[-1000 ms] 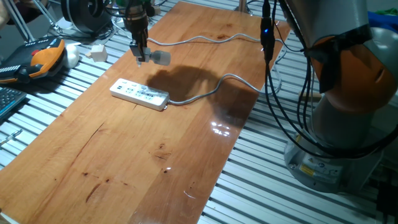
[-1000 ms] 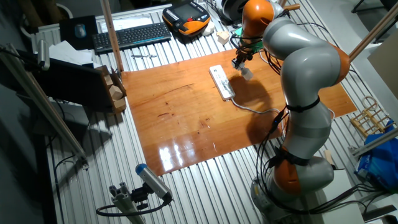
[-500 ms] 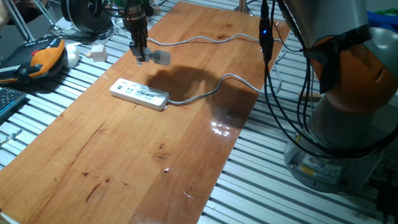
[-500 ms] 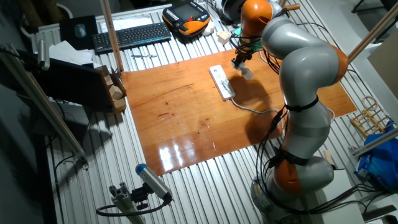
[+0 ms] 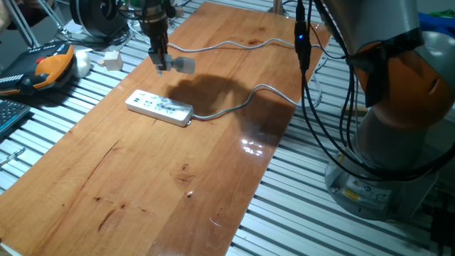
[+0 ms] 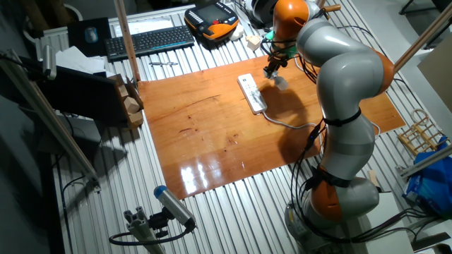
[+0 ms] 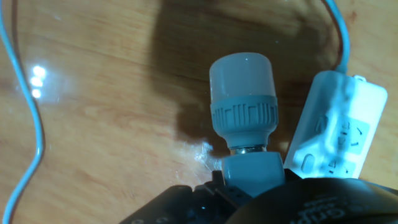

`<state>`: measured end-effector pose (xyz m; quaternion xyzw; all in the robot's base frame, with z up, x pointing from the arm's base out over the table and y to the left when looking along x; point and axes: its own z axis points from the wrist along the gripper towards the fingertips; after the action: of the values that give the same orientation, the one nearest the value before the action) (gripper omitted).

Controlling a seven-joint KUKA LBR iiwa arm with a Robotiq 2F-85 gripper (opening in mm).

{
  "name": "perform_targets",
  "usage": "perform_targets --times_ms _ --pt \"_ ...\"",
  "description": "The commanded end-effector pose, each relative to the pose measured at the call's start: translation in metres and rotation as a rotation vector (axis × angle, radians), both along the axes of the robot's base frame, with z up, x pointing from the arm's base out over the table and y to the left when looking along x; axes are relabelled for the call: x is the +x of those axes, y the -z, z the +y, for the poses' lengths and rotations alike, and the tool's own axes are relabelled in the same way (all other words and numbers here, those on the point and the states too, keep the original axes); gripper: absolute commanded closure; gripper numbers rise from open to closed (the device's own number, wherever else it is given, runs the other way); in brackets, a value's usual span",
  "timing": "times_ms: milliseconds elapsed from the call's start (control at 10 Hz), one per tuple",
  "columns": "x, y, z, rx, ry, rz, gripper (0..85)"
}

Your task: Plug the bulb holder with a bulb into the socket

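Note:
My gripper is shut on the bulb holder with a bulb and holds it in the air, bulb pointing sideways, above the far end of the socket. The socket is a long white power strip lying flat on the wooden table with a grey cable. In the other fixed view the gripper hangs just right of the strip. In the hand view the bulb holder sticks out from the gripper, with the strip's end to its right.
A second grey cable runs across the far part of the table. Off the table's left edge lie an orange teach pendant, a small white cube-shaped block and a keyboard. The robot's base stands at the right.
The gripper with the bulb holder has stayed in place. The socket has not moved.

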<state>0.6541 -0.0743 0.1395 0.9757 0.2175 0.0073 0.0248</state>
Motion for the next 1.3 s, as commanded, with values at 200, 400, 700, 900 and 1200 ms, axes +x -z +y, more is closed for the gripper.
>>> perform_targets --times_ms 200,400,700,900,1200 --pt "-0.0001 0.0000 0.0000 0.015 -0.184 -0.007 85.0" --pt "-0.0001 0.0000 0.0000 0.021 -0.251 -0.003 85.0" --pt "-0.0003 0.0002 0.0002 0.016 -0.264 -0.011 85.0" --pt "-0.0003 0.0007 0.0007 0.016 -0.255 -0.014 85.0" --pt "-0.0004 0.0008 0.0011 0.014 -0.252 -0.016 85.0"
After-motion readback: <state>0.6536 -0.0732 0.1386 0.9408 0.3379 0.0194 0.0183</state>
